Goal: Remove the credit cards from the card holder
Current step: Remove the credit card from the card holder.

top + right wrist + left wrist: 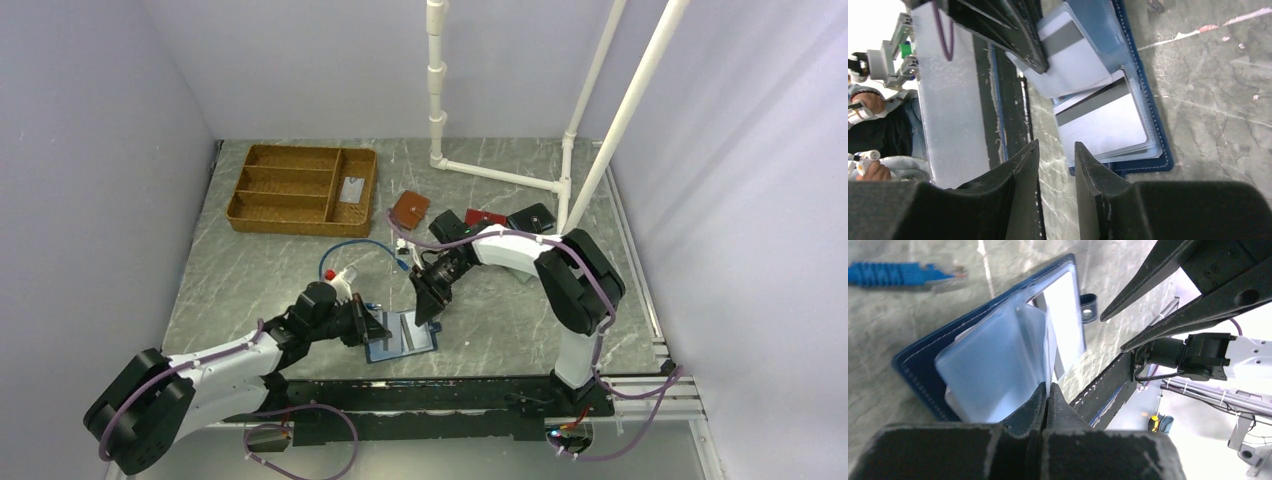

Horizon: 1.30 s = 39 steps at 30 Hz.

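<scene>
From above, we see the card holder (pixel 398 345) lying open on the worktop (pixel 260 290) between our two hands. The left hand (pixel 373 326) meets its left edge, and the right hand (pixel 430 305) hangs just over its far right corner. A blue cable (pixel 355 246) loops just beyond the left hand. Well beyond both hands lie a wicker tray (pixel 300 187), a tan wallet (pixel 409 209) and a red wallet (pixel 484 218).

Through the left wrist camera, the left hand's fingers (pixel 1030 407) are pressed together. Their tips sit at the near edge of a clear sleeve (pixel 993 360) that rises from the navy holder. We cannot tell whether the sleeve is nipped between them. The snap tab (pixel 1088 305) lies past the sleeve, and the right hand's dark fingers stand ahead and to the right, apart from the holder.

Through the right wrist camera, the right hand (pixel 1055 160) has its fingers slightly spread, with only bare worktop showing between them. The credit cards (pixel 1103 120), pale with a dark stripe, sit in the holder's pocket just ahead and to the right of its fingertips. Another striped card lies farther ahead in the raised sleeve, under the left hand's finger.
</scene>
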Each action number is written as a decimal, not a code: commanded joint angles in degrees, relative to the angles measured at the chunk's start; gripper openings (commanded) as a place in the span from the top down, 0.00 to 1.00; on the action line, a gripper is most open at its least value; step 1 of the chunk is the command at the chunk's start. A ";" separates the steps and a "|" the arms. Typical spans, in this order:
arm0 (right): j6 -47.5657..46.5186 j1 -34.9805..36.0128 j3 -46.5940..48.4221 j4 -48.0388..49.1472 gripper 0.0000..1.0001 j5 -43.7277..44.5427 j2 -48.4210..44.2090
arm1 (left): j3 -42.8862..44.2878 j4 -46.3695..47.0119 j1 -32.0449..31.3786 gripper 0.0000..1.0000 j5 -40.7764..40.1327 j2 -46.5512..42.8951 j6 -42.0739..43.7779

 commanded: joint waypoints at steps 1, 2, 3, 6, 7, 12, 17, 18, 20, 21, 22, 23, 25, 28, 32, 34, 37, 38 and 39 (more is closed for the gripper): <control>-5.86 -1.69 2.01 -3.59 0.64 -7.43 -4.03 | 0.61 13.65 0.22 1.00 2.44 -0.08 3.65; -5.45 -1.99 1.79 -3.28 0.64 -7.88 -4.06 | 0.84 14.85 0.22 1.00 2.72 0.56 4.08; -5.12 -2.28 1.58 -2.79 0.64 -8.19 -3.99 | 0.89 16.69 0.22 1.00 3.04 1.51 4.50; -4.34 -2.91 1.38 -2.35 0.63 -9.48 -3.72 | 0.58 22.95 0.24 1.00 3.84 3.68 4.77; -4.00 -3.10 1.32 -2.15 0.63 -9.57 -3.75 | 0.36 24.95 0.22 1.00 4.14 4.79 4.79; -1.02 -5.52 0.14 0.55 0.61 -10.72 -3.82 | -0.47 32.70 0.23 1.00 5.11 8.94 4.24; 0.80 -6.22 -0.82 2.38 0.58 -11.46 -3.40 | -1.30 40.98 0.25 1.00 6.12 12.55 3.30; 1.01 -6.28 -0.91 2.63 0.58 -11.29 -3.34 | -1.23 41.85 0.23 1.00 6.30 13.06 3.24; 1.38 -6.40 -1.14 2.95 0.58 -11.53 -3.22 | -1.21 43.23 0.22 1.00 6.47 13.87 3.02; 1.56 -6.49 -1.25 3.16 0.58 -11.88 -3.13 | -1.15 43.83 0.22 1.00 6.75 14.24 2.91; 1.69 -6.57 -1.38 3.35 0.58 -12.24 -3.11 | -1.19 44.41 0.23 1.00 6.84 14.54 2.78; 1.82 -6.67 -1.51 3.68 0.58 -12.57 -3.12 | -1.21 44.94 0.20 1.00 7.02 14.78 2.65; 2.09 -6.68 -1.69 4.05 0.58 -13.06 -3.06 | -1.13 46.11 0.22 1.00 7.51 15.30 2.34; 2.23 -6.70 -1.88 4.44 0.59 -13.96 -2.95 | -0.97 47.85 0.22 1.00 8.20 15.94 1.78; 2.13 -6.84 -1.98 4.63 0.60 -15.19 -3.03 | -0.86 49.67 0.18 1.00 8.78 16.51 0.99; 2.00 -6.94 -2.02 4.73 0.63 -16.30 -3.11 | -0.94 50.27 0.22 1.00 8.89 16.69 0.64; 1.05 -7.11 -1.83 4.05 0.69 -18.36 -3.18 | -0.90 50.25 0.22 1.00 8.95 16.79 0.43; 0.60 -7.12 -1.74 3.77 0.71 -18.83 -3.27 | -0.94 50.16 0.22 1.00 8.90 16.79 0.38; 0.30 -7.13 -1.72 3.61 0.72 -19.37 -3.36 | -0.95 49.97 0.24 1.00 8.79 16.79 0.22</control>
